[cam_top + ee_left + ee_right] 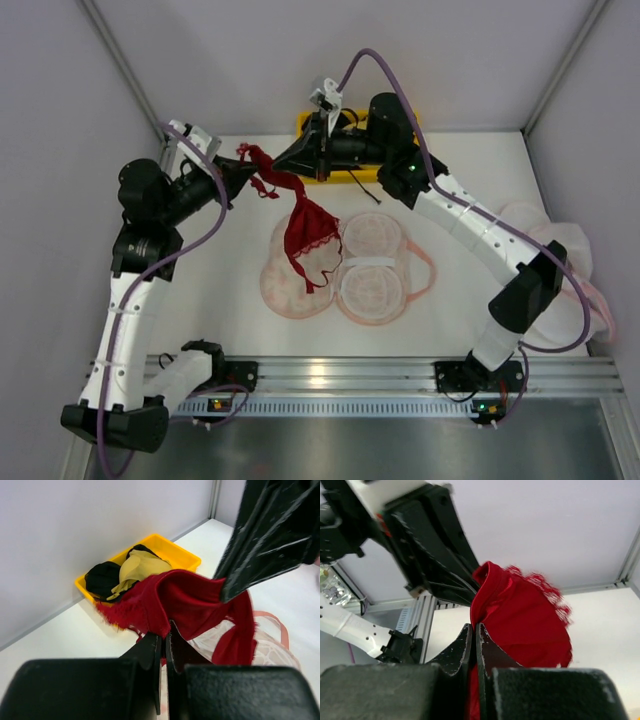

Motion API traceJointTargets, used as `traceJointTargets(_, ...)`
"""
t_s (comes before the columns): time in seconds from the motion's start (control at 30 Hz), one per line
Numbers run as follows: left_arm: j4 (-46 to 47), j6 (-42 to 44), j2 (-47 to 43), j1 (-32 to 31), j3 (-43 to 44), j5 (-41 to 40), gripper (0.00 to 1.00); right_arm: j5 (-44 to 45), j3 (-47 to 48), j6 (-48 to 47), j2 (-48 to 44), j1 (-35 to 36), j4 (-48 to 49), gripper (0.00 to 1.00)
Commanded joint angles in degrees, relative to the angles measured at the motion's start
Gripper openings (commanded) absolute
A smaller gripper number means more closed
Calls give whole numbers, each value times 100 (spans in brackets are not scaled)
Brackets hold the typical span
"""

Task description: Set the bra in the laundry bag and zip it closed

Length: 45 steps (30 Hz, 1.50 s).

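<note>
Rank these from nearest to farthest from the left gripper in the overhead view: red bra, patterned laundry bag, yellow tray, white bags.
1. Red bra: pinched in the left gripper, back left of the table.
2. Patterned laundry bag, mid-table, and yellow tray, by the back wall: too close to call.
3. White bags: far right edge.

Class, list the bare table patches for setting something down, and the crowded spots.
Bare: table left of the laundry bag; strip between it and the front rail. Crowded: rear centre, where left gripper and right gripper hold the bra.
</note>
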Motion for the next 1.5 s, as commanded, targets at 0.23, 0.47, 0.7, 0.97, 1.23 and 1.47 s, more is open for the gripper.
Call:
traceJointTargets(0.23, -378, -424, 528, 20, 755, -671, 0, 202, 367, 714, 1033, -436, 635, 46)
traceJointTargets(0.47, -766, -459, 1100, -33, 1090, -847, 0, 757, -666, 284, 499, -638, 309, 91)
traceJointTargets(0.7, -714, -503, 1197, -42, 1125, -777, 0, 580, -2581, -674, 129, -348, 958, 93)
traceJointTargets(0.97, -722, -652, 1346, -42, 1397, -671, 0, 616, -2848, -437, 911, -234, 1925, 98)
traceJointTargets(1.23, -714, -802, 1487, -42, 1661, -654, 0, 1011, -2787, -200, 1526, 74, 2611, 99)
traceJointTargets(1.47, -714, -854, 1522, -33, 1714, -794, 0, 1617, -2136, -217, 2203, 285, 2665, 80)
